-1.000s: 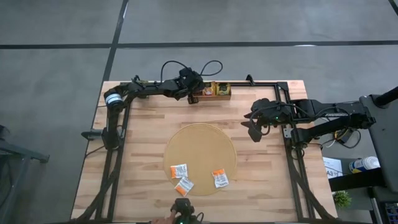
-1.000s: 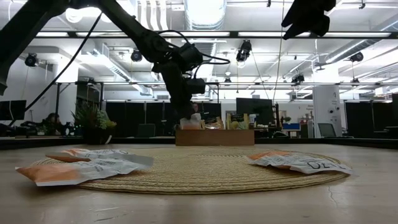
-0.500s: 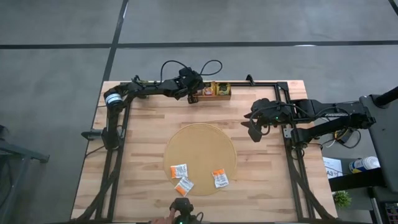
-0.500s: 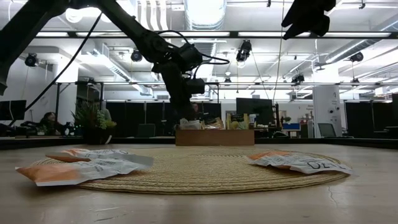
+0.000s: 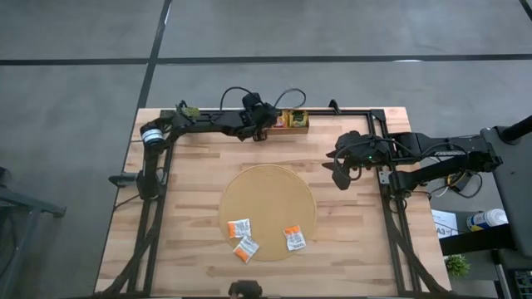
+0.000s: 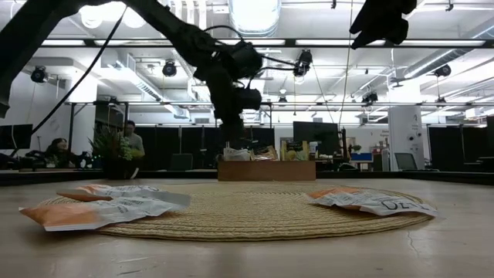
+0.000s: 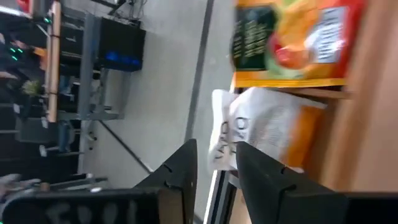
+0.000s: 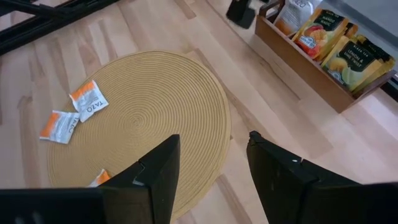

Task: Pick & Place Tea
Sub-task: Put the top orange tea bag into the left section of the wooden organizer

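Left gripper (image 5: 263, 130), at the far tray (image 5: 297, 126), had just parted its fingers and released a white-orange sachet (image 7: 261, 140) into the tray's left end; three sachets (image 5: 242, 237) remained on the mat (image 5: 267, 187).

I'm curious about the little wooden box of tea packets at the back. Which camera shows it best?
The right wrist view: the wooden tray shows whole, its packets upright inside. The high view shows it tiny, partly under the left arm; the low view shows only its front wall and the packets' tops; the left wrist view shows just two packets.
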Motion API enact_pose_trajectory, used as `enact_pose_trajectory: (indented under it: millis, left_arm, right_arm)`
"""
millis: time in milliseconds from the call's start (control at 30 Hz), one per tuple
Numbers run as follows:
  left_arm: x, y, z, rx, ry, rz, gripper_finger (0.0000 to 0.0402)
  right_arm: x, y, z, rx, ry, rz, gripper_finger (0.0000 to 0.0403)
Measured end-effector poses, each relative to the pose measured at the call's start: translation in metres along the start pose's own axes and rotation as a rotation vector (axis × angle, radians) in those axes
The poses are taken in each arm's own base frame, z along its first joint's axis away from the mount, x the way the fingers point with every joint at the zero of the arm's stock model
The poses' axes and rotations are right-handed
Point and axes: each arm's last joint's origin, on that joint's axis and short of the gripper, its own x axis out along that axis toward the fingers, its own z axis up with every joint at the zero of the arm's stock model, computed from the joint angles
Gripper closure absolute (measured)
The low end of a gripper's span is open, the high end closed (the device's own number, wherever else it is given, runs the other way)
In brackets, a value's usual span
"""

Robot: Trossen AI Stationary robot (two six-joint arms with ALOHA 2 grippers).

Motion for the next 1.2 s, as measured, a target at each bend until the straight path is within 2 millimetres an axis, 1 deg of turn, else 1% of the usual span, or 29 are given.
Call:
enact_pose_trajectory:
  millis: [100, 233, 333, 400, 533, 600, 667, 767, 833, 900, 1067, 1200]
  left_arm:
    - [-0.016, -0.012, 0.008, 0.041, 0.011, -0.012, 0.0296]
    - [-0.043, -0.024, 0.014, 0.037, 0.025, -0.071, 0.0296]
    - [-0.068, -0.026, 0.013, -0.017, 0.041, -0.126, 0.0296]
    - [-0.087, -0.025, 0.010, -0.083, 0.061, -0.176, 0.0296]
    - [-0.123, -0.025, -0.002, -0.235, 0.110, -0.365, 0.0296]
    - [-0.141, -0.027, -0.008, -0.276, 0.136, -0.481, 0.0296]
    - [-0.159, -0.030, -0.009, -0.305, 0.127, -0.587, 0.0296]
    - [-0.189, -0.037, -0.011, -0.262, 0.049, -0.702, 0.0296]
    - [-0.208, -0.042, -0.013, -0.216, 0.002, -0.731, 0.0296]
    - [-0.223, -0.050, -0.017, -0.170, -0.025, -0.752, 0.0296]
    - [-0.249, -0.066, -0.023, -0.091, -0.075, -0.789, 0.0296]
    - [-0.260, -0.079, -0.027, 0.012, -0.101, -0.833, 0.0296]
  right_arm:
    - [0.000, 0.000, 0.000, -0.004, 0.000, 0.000, 0.0220]
    - [0.001, 0.000, -0.001, -0.025, 0.003, -0.001, 0.0220]
    - [0.002, 0.000, -0.002, -0.043, 0.007, -0.003, 0.0220]
    - [0.003, -0.001, -0.003, -0.051, 0.011, -0.005, 0.0220]
    - [0.006, -0.002, -0.006, -0.058, 0.026, -0.011, 0.0220]
    - [0.008, -0.002, -0.009, -0.070, 0.033, -0.013, 0.0220]
    - [0.010, -0.003, -0.011, -0.090, 0.045, -0.016, 0.0220]
    - [0.011, -0.003, -0.011, -0.104, 0.048, -0.016, 0.0220]
    - [0.011, -0.003, -0.011, -0.108, 0.047, -0.016, 0.0220]
    - [0.011, -0.003, -0.011, -0.109, 0.048, -0.015, 0.0220]
    - [0.011, -0.003, -0.011, -0.108, 0.048, -0.012, 0.0220]
    - [0.011, -0.002, -0.011, -0.107, 0.042, -0.009, 0.0220]
